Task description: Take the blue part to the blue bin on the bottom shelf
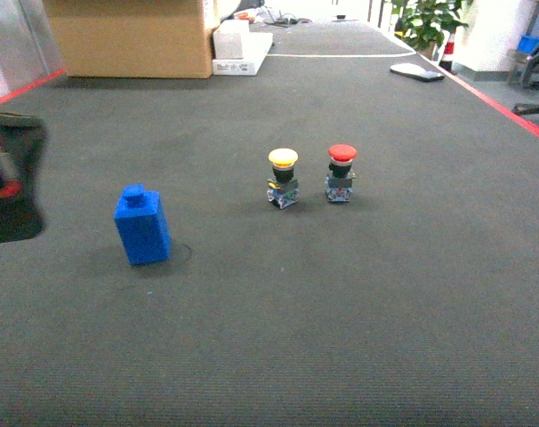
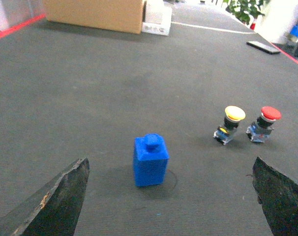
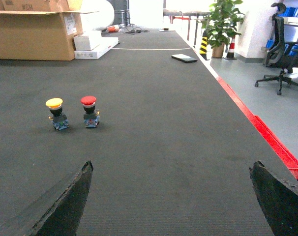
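The blue part (image 1: 142, 225) looked like smooth matt plastic. The dark mat (image 1: 341, 302) under it had a fine ribbed, cloth-like weave, no shine. Both push buttons, yellow (image 1: 283, 177) and red (image 1: 341, 173), had slightly glossy plastic caps. The cardboard box (image 1: 132, 37) far back looked plain matt.

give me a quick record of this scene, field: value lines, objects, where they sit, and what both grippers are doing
surface: dark grey carpeted table
blue part: blue block with round stud, upright, alone on the carpet
yellow button: yellow-capped push button, right of the blue block in the head view
red button: red-capped push button, beside the yellow one, apart from it
background: cardboard box, potted plant
left gripper: open, blue block ahead between its fingers, untouched
right gripper: open, holding nothing
blue bin: not in view
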